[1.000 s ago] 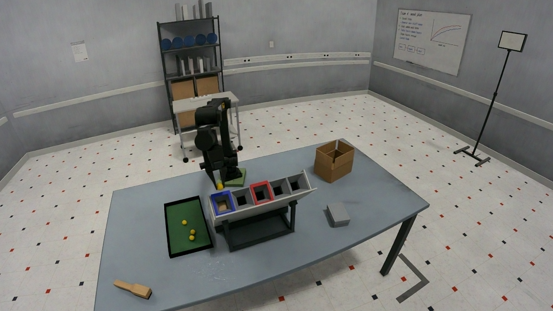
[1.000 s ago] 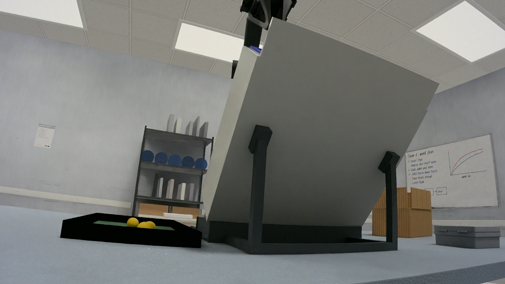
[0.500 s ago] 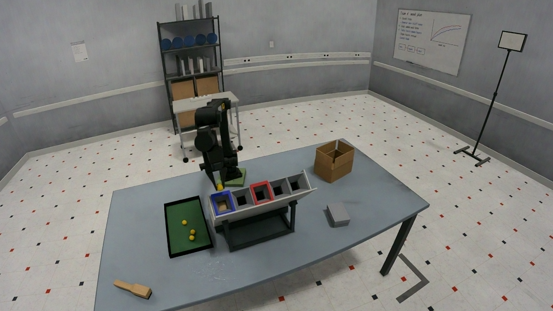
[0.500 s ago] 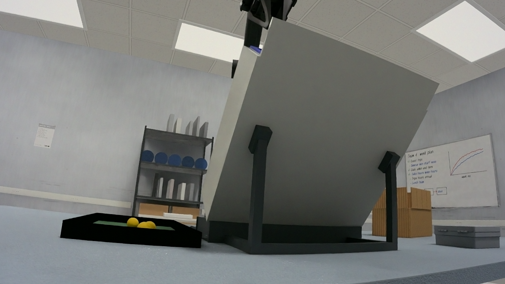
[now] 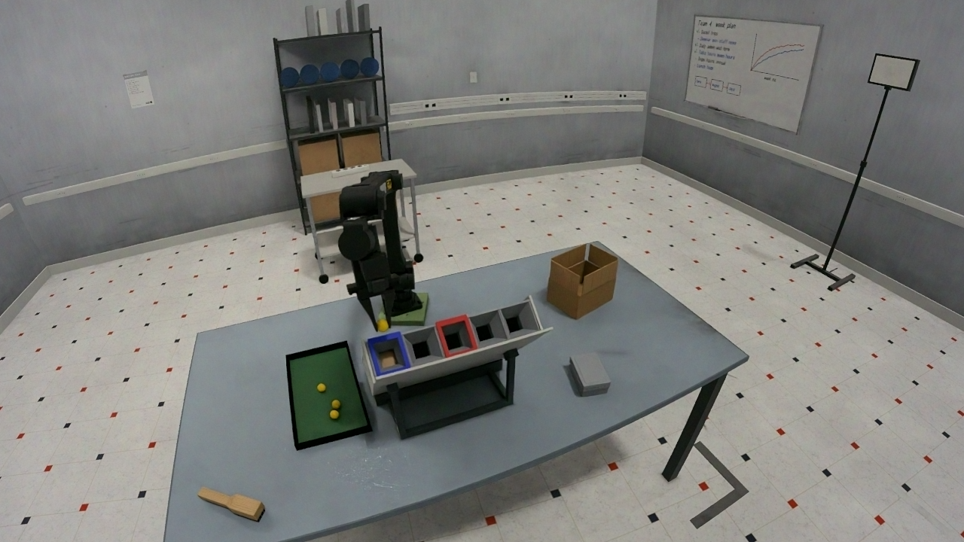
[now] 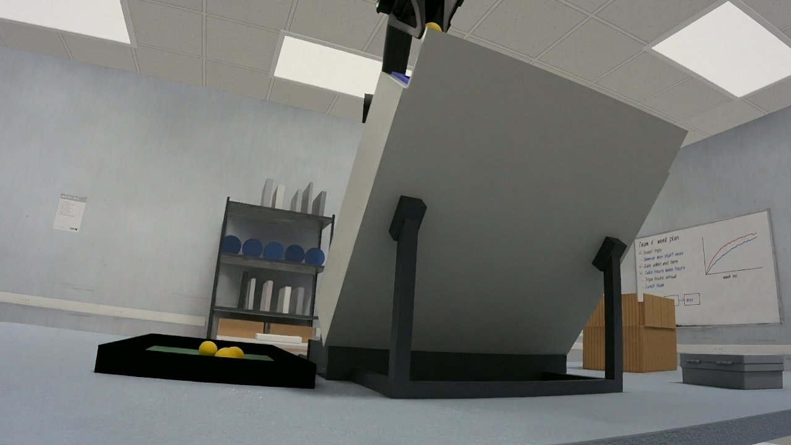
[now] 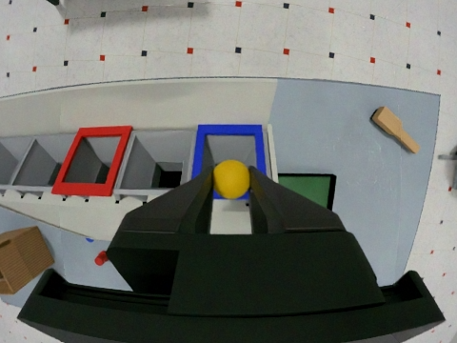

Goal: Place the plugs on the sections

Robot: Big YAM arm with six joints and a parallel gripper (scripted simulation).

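Note:
My gripper (image 7: pixel 230 173) is shut on a yellow marble (image 7: pixel 231 178), which also shows in the top view (image 5: pixel 382 324) and the exterior view (image 6: pixel 432 26). I hold it just above the back edge of the blue-banded funnel (image 5: pixel 388 352) (image 7: pixel 229 152). The red-banded funnel (image 5: pixel 456 335) (image 7: pixel 93 160) stands two places along the row. Three more yellow marbles (image 5: pixel 330 404) lie in the green tray (image 5: pixel 326 393). In the wrist view a red plug (image 7: pixel 100 259) and a bit of blue (image 7: pixel 89 239) show behind the stand, partly hidden by my gripper. The grey cover (image 6: pixel 486 210) hides the pipes.
A cardboard box (image 5: pixel 581 279) stands at the table's far right. A grey flat box (image 5: pixel 589 374) lies in front of the stand on the right. A wooden brush (image 5: pixel 231 503) lies near the front left corner.

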